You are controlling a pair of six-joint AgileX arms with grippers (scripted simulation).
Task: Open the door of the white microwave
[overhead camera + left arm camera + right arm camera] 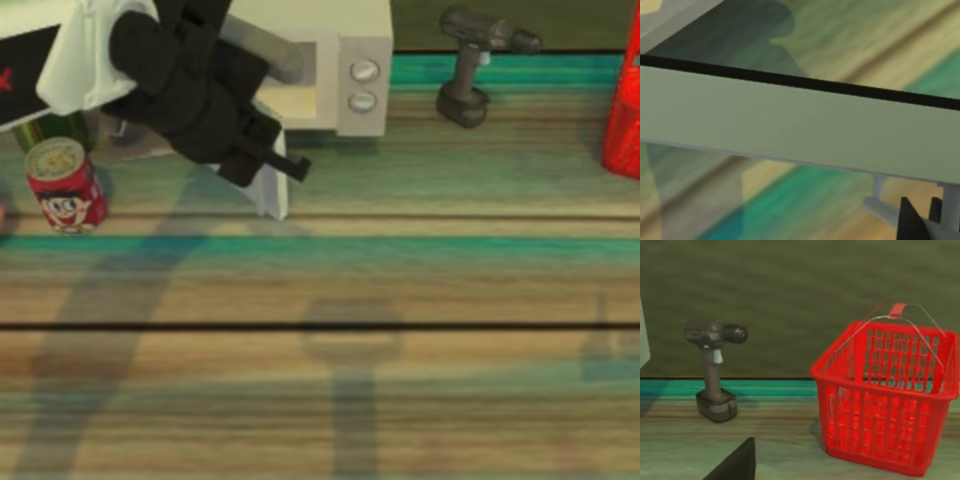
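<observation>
The door (272, 190) stands swung well out from the microwave (345, 60); left gripper (275, 160) beside it, finger state unclear.

- Even, soft light falls from above; no glare.
- Blurred arm shadows cross the striped wooden table (420, 400).
- All views look slightly soft.

Streaked wood-and-teal table (420, 300), shadows across it, perhaps an olive wall (805, 295) behind.
</observation>
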